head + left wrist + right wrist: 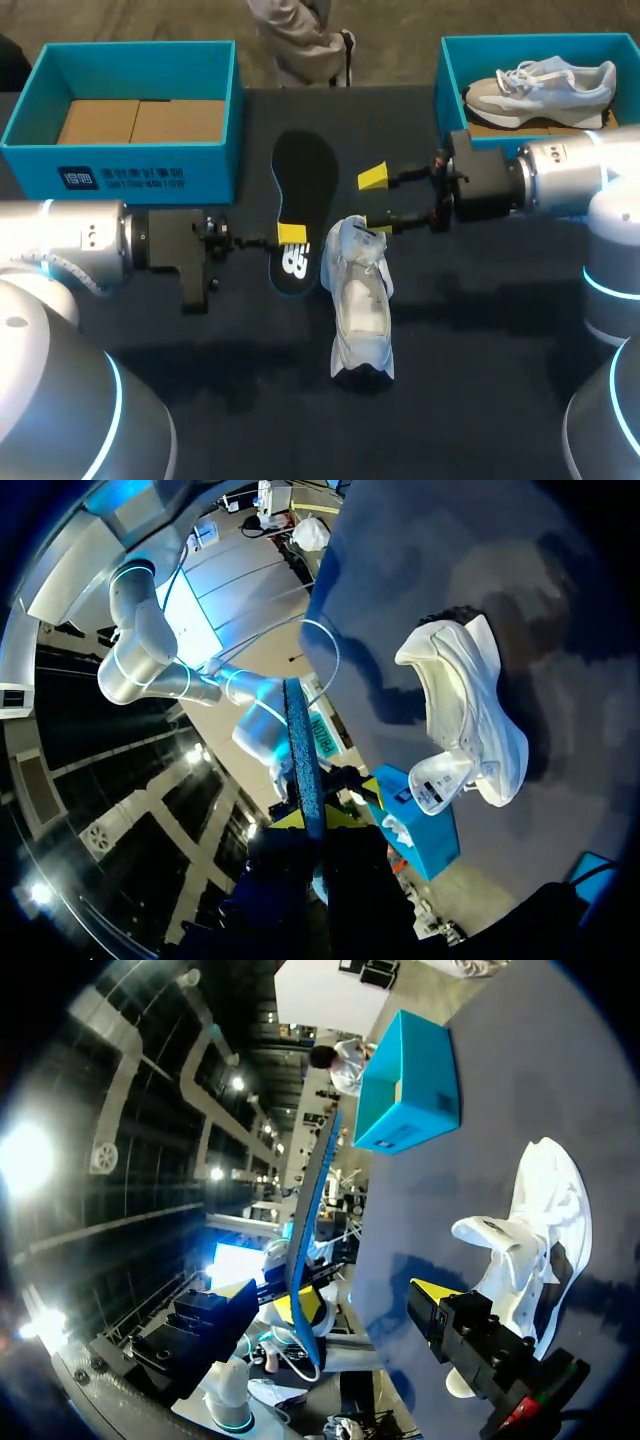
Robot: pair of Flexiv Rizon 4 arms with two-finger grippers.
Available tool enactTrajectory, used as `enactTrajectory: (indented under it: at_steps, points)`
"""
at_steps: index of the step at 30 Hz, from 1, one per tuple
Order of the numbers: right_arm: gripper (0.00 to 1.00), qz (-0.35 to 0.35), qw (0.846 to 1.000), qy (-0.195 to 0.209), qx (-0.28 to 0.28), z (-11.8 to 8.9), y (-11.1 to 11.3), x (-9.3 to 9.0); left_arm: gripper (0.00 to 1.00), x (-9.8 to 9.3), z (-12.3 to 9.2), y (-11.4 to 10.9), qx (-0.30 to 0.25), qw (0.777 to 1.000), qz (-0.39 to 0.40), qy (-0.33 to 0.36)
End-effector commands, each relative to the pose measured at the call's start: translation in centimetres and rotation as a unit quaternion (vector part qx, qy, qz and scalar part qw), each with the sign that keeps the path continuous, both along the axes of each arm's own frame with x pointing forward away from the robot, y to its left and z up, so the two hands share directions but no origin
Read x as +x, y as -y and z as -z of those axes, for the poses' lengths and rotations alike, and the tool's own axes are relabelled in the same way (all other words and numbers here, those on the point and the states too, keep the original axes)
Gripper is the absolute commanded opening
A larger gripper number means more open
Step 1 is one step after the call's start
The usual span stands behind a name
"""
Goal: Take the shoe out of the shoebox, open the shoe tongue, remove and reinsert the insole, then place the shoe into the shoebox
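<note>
My left gripper (pixel 291 236) is shut on the heel end of a black insole (pixel 302 195), which stretches away toward the back of the table. In the left wrist view the insole (pixel 303 760) shows edge on, rising from between that gripper's fingers (pixel 310 830). A white shoe (pixel 361 305) lies on the dark table just right of the insole, tongue pulled up. My right gripper (pixel 375 202) comes in from the right and stands open, its yellow tips just short of the insole's right edge. Its wrist view has the insole (pixel 312 1220) ahead of the open gripper (pixel 335 1298) and the shoe (pixel 540 1220) beside it.
A teal shoebox (pixel 130 160) with a cardboard floor stands at the back left. A second teal box (pixel 452 75) at the back right holds a grey and white shoe (pixel 540 90). Both arms are held high over the table's middle.
</note>
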State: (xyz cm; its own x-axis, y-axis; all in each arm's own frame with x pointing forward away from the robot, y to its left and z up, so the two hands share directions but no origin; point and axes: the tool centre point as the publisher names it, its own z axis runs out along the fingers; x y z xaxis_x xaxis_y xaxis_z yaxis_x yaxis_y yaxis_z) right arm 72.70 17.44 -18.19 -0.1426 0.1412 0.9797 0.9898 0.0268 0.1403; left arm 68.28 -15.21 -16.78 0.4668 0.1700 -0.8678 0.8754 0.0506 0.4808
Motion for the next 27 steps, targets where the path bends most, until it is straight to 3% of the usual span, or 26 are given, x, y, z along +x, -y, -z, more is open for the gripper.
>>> enactTrajectory:
  at_steps: [1,10,13,16,21,23,26,27]
  points:
    - [1.0,0.014,1.0,0.007,0.004,-0.9,-0.7,-0.4,0.0,-0.1,0.0,0.1,0.0,1.0,-0.002,0.001]
    - [1.0,-0.007,1.0,0.025,-0.005,-1.7,-4.6,-1.5,0.0,-0.1,0.0,0.1,0.0,1.0,-0.002,0.001]
    - [0.94,-0.008,0.999,0.03,-0.01,-2.0,-5.5,-1.7,0.0,-0.1,0.0,0.1,0.0,1.0,-0.002,0.001]
    - [0.78,-0.011,0.999,0.035,-0.005,-2.3,-6.3,-1.7,0.0,-0.1,0.0,0.1,0.0,1.0,-0.002,0.001]
    - [0.76,-0.014,0.999,0.035,0.001,-2.6,-7.0,-1.7,0.0,-0.1,0.0,0.1,0.0,1.0,-0.002,0.001]
    - [0.65,-0.013,0.999,0.036,0.003,-2.8,-7.2,-1.8,0.0,-0.1,0.0,0.1,0.0,1.0,-0.002,0.001]
    - [0.62,-0.012,0.999,0.039,0.007,-3.1,-7.4,-2.0,0.0,-0.1,0.0,0.1,0.0,1.0,-0.002,0.001]
    - [0.54,-0.012,0.999,0.04,0.008,-3.2,-7.5,-2.0,0.0,-0.1,0.0,0.1,0.0,1.0,-0.002,0.001]
